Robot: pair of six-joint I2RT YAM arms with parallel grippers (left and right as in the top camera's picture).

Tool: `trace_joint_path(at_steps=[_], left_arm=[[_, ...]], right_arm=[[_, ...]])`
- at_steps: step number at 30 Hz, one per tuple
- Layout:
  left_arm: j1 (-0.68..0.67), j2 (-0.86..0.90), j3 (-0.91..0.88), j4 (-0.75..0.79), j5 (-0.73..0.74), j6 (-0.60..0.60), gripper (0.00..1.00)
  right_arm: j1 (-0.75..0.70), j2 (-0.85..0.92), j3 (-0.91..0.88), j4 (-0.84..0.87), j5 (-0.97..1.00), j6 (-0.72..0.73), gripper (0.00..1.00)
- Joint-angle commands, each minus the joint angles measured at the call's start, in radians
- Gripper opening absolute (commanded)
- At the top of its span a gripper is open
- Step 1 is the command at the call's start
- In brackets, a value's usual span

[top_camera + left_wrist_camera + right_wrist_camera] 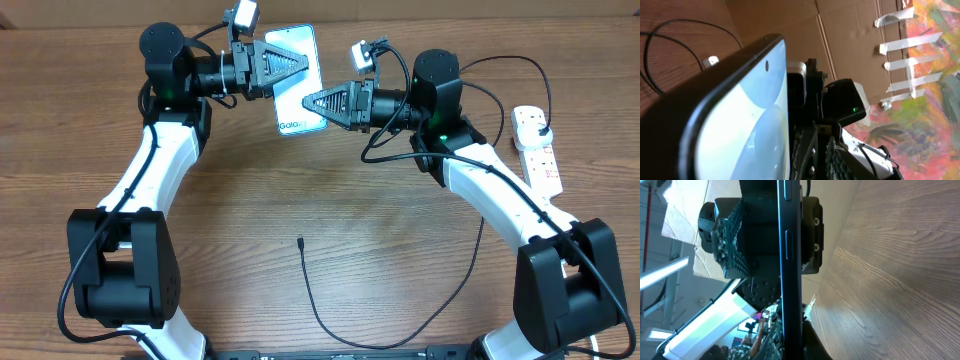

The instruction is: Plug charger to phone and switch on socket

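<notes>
at the far table (pixel 330 200) edge, both jaws clamp the phone (pixel 295 113).

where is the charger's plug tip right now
In the overhead view, the charger tip lies on the table near centre, well below the phone in the picture.

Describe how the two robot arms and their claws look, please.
The left arm and right arm have white links and bulky black joints, with thin black cables looping alongside. The left claw and right claw are black, triangular and ribbed. A small white camera tops each wrist.
</notes>
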Motion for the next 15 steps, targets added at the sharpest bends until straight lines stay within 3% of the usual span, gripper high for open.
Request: trace_joint_path(at_steps=[1, 4, 9, 13, 15], left_arm=[[-0.027, -0.023, 0.02, 0.009, 0.072, 0.033, 0.4], [-0.027, -0.023, 0.02, 0.008, 0.074, 0.052, 0.4], [-0.027, -0.023, 0.02, 0.008, 0.074, 0.052, 0.27], [-0.027, -0.023, 0.02, 0.008, 0.076, 0.052, 0.23], [-0.027, -0.023, 0.02, 0.008, 0.076, 0.052, 0.19]], right_arm=[[-0.005, -0.006, 0.006, 0.0, 0.084, 0.048, 0.04], [-0.005, -0.006, 0.006, 0.002, 0.082, 0.079, 0.04], [-0.006, -0.006, 0.006, 0.002, 0.082, 0.078, 0.04], [-0.005, -0.006, 0.006, -0.011, 0.078, 0.078, 0.04], [-0.005, -0.006, 0.006, -0.018, 0.067, 0.074, 0.09]])
